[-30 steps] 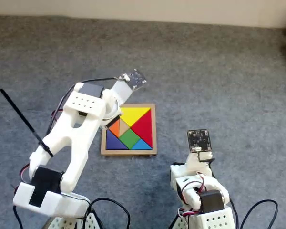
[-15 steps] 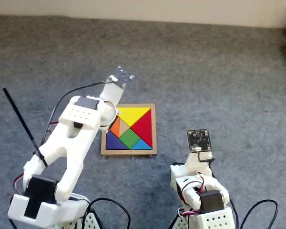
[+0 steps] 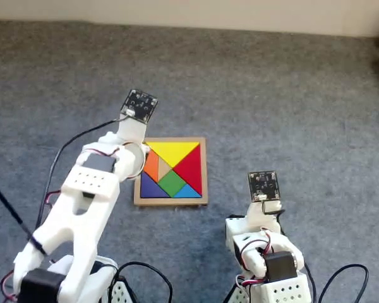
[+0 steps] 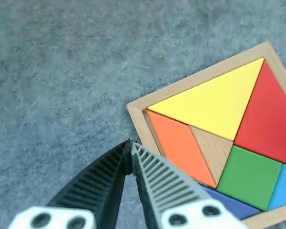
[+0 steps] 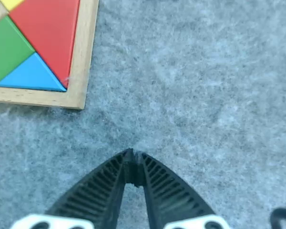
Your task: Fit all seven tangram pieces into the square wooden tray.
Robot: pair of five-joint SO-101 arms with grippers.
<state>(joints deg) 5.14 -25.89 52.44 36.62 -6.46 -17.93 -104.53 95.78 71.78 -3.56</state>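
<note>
The square wooden tray (image 3: pixel 203 170) lies on the grey carpet, holding yellow (image 3: pixel 177 152), red (image 3: pixel 191 168), orange (image 3: pixel 151 167), tan, green (image 3: pixel 172 182), dark blue (image 3: pixel 150 187) and light blue (image 3: pixel 188 190) pieces. In the left wrist view the tray (image 4: pixel 137 116) shows its corner by the yellow piece (image 4: pixel 212 101) and orange piece (image 4: pixel 180 146). My left gripper (image 4: pixel 132 146) is shut and empty, just outside that corner. My right gripper (image 5: pixel 132 156) is shut and empty over bare carpet, off the tray corner (image 5: pixel 81 90) near the red piece (image 5: pixel 50 29) and light blue piece (image 5: pixel 32 75).
Grey carpet surrounds the tray on all sides. The left arm (image 3: pixel 88 202) stands to the tray's left, the right arm (image 3: pixel 264 240) below and right of it. A black cable (image 3: pixel 6 208) runs at the far left.
The left arm has drawn back off the tray toward the left, its wrist swinging away from over the orange and yellow pieces. The right arm has stayed still.
</note>
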